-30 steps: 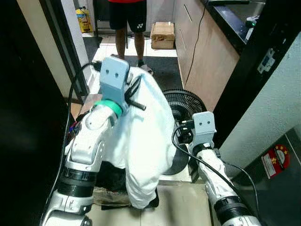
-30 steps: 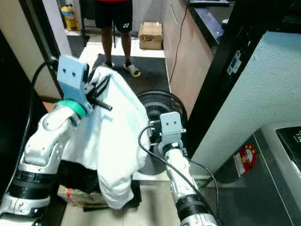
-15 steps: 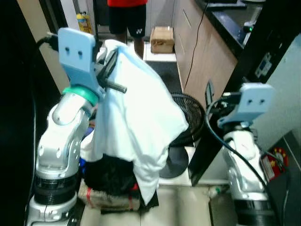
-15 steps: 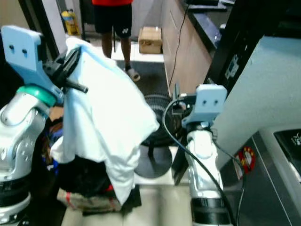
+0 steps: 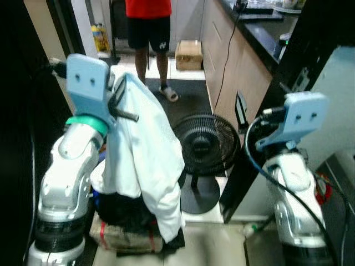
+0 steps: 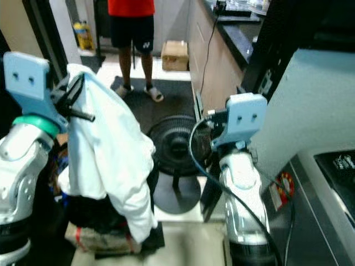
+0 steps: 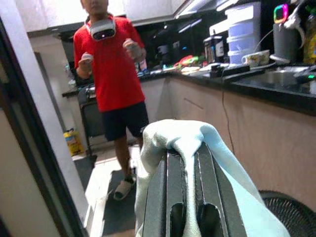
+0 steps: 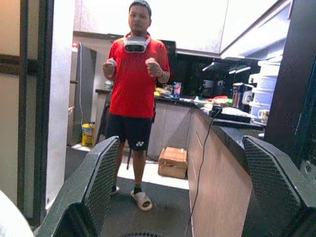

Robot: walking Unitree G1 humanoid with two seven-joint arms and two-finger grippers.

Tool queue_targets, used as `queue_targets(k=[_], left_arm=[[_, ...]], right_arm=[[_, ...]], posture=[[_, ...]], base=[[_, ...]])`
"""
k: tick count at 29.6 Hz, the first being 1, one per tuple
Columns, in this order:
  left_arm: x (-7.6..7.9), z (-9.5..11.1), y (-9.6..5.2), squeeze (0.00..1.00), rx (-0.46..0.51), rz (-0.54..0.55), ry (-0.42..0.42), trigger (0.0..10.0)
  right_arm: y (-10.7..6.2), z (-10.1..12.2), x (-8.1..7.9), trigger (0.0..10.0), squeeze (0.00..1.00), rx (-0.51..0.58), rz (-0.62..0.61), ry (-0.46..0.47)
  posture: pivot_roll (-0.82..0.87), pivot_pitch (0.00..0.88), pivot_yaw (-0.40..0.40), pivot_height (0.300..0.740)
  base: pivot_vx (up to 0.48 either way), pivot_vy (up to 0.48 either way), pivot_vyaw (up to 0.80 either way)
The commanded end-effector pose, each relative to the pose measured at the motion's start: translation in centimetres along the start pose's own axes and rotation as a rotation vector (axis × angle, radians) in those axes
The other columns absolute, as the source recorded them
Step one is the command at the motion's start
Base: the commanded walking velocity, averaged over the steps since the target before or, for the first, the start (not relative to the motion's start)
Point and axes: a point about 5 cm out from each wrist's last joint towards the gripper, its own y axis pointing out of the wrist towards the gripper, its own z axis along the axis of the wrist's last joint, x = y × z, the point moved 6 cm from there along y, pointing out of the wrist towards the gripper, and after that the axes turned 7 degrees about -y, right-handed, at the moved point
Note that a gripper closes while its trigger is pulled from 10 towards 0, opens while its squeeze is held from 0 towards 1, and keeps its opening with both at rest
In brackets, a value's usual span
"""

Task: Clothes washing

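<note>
So the left end effector (image 7: 190, 197) is raised up at about chest height and its two long black fingers are pinched tight on a fold of the white garment (image 5: 145, 160). In the left wrist view you can see the pale, soft fabric bunched over the fingertips and squeezed in the narrow gap between them. The rest of it hangs straight down below the left end effector as a long crumpled drape, one sleeve-like end dangling lowest.

Right under that hanging cloth there's a low laundry basket (image 5: 123, 239) on the floor with a dark pile of clothes (image 5: 121, 209) in it. Most of the basket is covered by the white garment and the left arm, so I can't really tell what it's made of or how full it is, just a tan, woven-looking edge with a bit of red.

The right end effector (image 8: 177, 197) is held up too, well apart from the garment, fingers spread wide with nothing between them. The finger pads (image 8: 101, 177) have a fine mesh grip texture.

Ahead of both end effectors, a round black floor fan (image 5: 205, 145) with a wire grille stands on a disc base. Further off is a person (image 8: 133, 106) in a red shirt and dark shorts, wearing a headset, and a cardboard box (image 8: 173, 162) on the floor beside the wooden cabinets (image 5: 236, 69).
</note>
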Motion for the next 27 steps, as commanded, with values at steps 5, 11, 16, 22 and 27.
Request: queue_targets(k=[5,11,16,22,27], left_arm=[[0.4,-0.5,0.4,0.0,0.001,0.015,-0.013,10.0],[0.6,-0.9,0.4,0.0,-0.01,0.024,-0.029,10.0],[0.5,-1.2,0.5,0.0,-0.018,0.029,-0.032,10.0],[0.5,-1.4,0.7,0.0,-0.017,0.028,-0.027,10.0],[0.5,-1.5,0.7,0.0,-0.019,0.027,-0.024,10.0]], right_arm=[[0.4,-0.9,-0.8,10.0,0.0,-0.03,0.017,0.021],[0.3,-1.4,-1.3,10.0,0.0,-0.049,0.024,0.034],[0.1,-2.2,-1.1,10.0,0.0,-0.094,0.005,0.077],[0.4,-2.7,0.2,10.0,0.0,-0.116,-0.063,0.134],[0.5,-2.9,0.5,10.0,0.0,-0.122,-0.084,0.161]], posture=[[0.07,0.0,0.011,0.74],[0.07,0.0,0.011,0.74],[0.07,0.0,0.014,0.74],[0.07,0.0,0.022,0.74],[0.08,0.0,0.025,0.74]], base=[[0.0,0.0,0.0],[0.0,0.0,0.0],[0.0,0.0,-0.64],[0.0,0.0,-0.8],[0.0,0.0,-0.8]])
